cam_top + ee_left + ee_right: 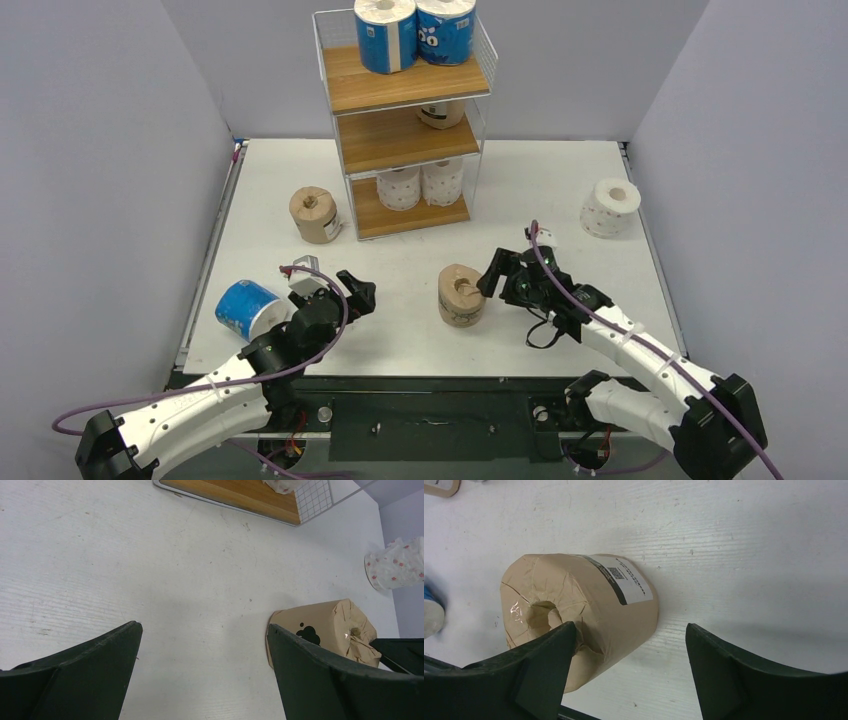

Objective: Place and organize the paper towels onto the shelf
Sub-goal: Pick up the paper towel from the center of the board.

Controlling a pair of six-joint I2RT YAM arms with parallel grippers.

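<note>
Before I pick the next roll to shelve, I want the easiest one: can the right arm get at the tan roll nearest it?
Probably yes: the open right pincer sits right beside the tan roll, which lies partly between its jaws, with nothing in the way.

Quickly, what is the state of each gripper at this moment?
Left gripper: open, holding nothing.
Right gripper: open at the tan roll, not closed on it.
</note>
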